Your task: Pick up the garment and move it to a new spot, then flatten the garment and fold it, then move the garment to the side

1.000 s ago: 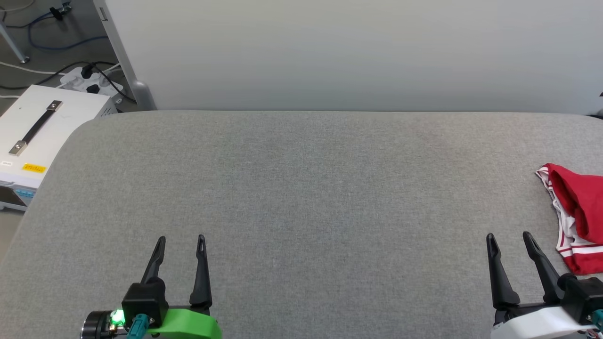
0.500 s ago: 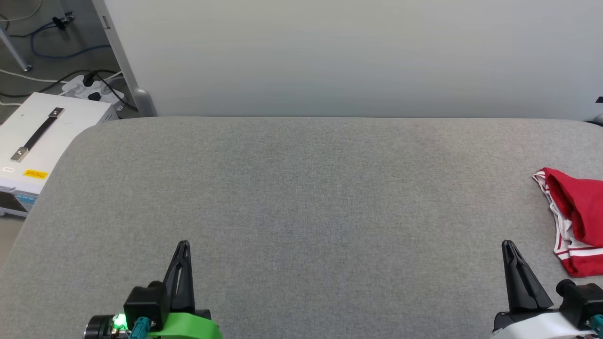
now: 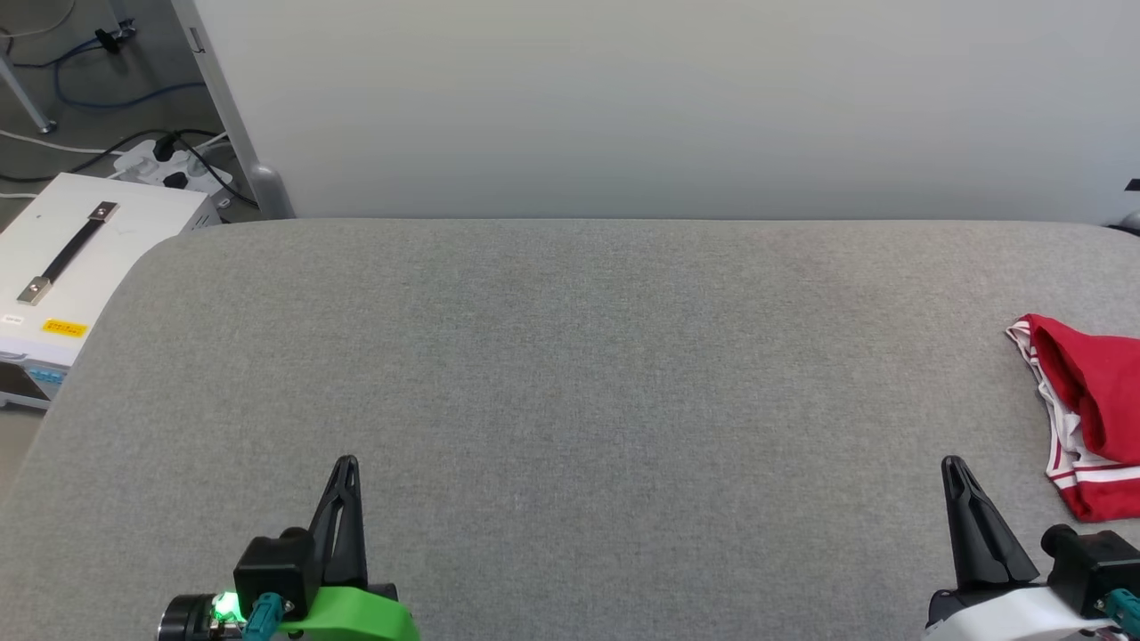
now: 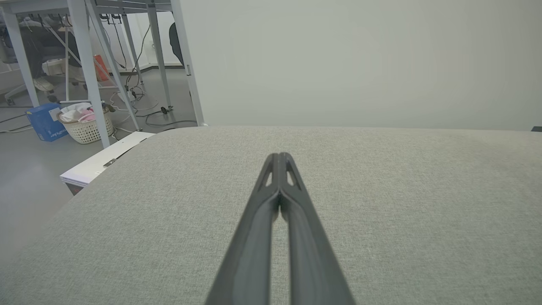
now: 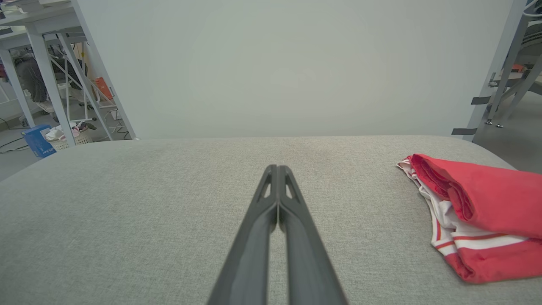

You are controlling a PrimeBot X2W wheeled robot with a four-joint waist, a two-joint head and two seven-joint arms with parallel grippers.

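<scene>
On the floor [image 4: 25,178] far left, a basket [image 4: 89,131] holds clothes [image 4: 78,114]; the garment [image 3: 1091,401] lies right; left gripper [image 3: 347,463] and right gripper [image 3: 953,463] closed, empty.

The table [image 3: 570,356] wears matt grey woven cloth; the garment [image 5: 487,199] is smooth red fabric

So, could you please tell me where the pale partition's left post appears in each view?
Head view: the post slants down the upper left.
Left wrist view: post upper left of centre, slanting likewise.
Right wrist view: post upper left, beside desk legs.
Shared landmark: the grey table, whose far edge starts by the post's foot.
</scene>
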